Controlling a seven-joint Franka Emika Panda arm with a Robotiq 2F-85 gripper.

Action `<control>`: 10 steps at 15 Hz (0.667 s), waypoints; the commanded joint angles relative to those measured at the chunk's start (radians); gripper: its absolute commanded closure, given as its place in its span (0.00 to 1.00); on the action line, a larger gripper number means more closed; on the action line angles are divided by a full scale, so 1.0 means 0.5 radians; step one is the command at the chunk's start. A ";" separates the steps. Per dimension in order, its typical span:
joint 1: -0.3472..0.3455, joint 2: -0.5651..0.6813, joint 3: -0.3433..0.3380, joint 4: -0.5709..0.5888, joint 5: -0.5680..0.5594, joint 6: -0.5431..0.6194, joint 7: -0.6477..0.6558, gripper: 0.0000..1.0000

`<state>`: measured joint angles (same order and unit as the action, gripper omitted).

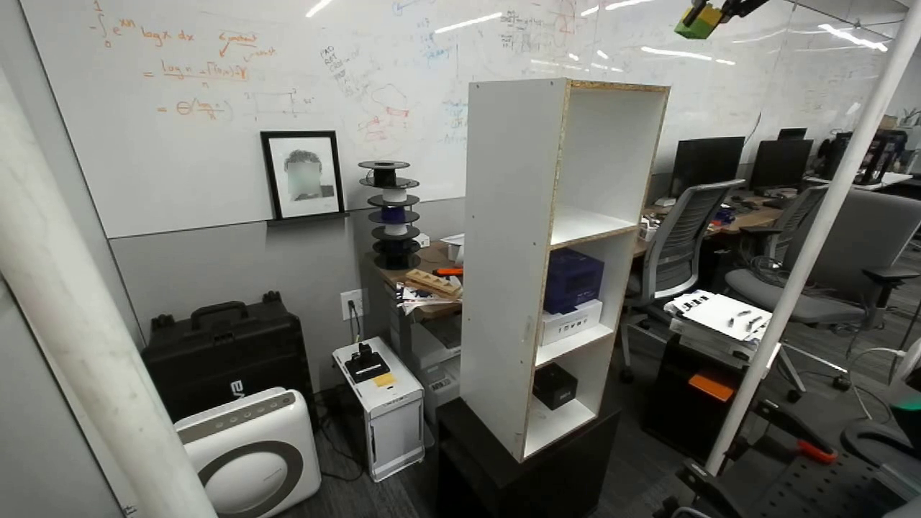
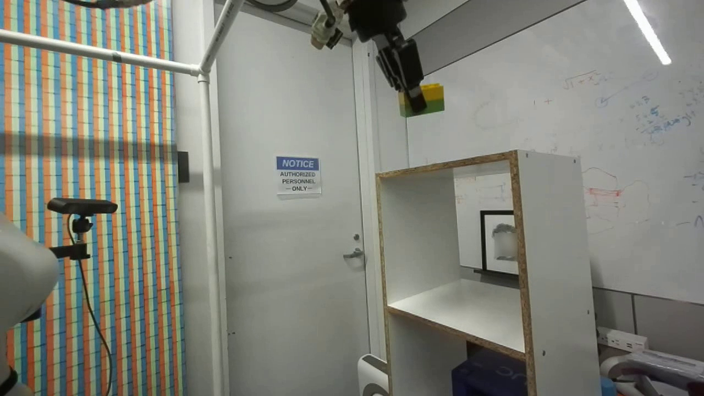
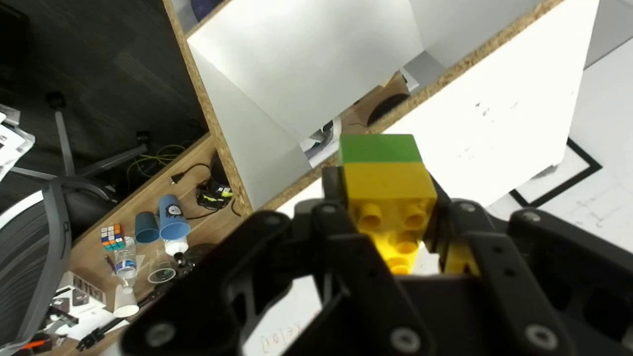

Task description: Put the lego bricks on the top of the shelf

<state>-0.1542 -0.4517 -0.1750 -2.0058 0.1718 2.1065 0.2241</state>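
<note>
The lego bricks, a yellow-and-green block, are held up in the air in both exterior views (image 1: 695,29) (image 2: 434,100) and in the wrist view (image 3: 388,180). My black gripper (image 1: 709,16) (image 2: 416,100) (image 3: 386,190) is shut on them, one finger on each side. Yellow studs face the palm and the green part points outward. The tall white open-fronted shelf (image 1: 509,252) (image 2: 555,264) stands below the gripper. Its bright top panel shows in the wrist view (image 3: 509,104) behind the bricks, and the bricks overlap its front edge there. The bricks are clearly apart from the shelf.
A dark purple box (image 1: 573,282) sits on a white box (image 1: 572,324) in the middle compartment. A small black object (image 1: 555,386) lies in the bottom one. A white pole (image 1: 813,216) and a whiteboard (image 2: 632,220) are nearby. A cluttered desk (image 3: 198,227) shows below.
</note>
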 commanded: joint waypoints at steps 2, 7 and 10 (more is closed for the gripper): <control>-0.002 0.512 0.038 0.514 0.061 -0.070 0.239 0.83; 0.028 0.946 0.097 0.857 -0.002 -0.102 0.501 0.83; 0.064 1.104 0.121 1.027 -0.065 -0.185 0.647 0.41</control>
<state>-0.1364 0.0169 -0.1212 -1.6314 0.1706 2.0889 0.4710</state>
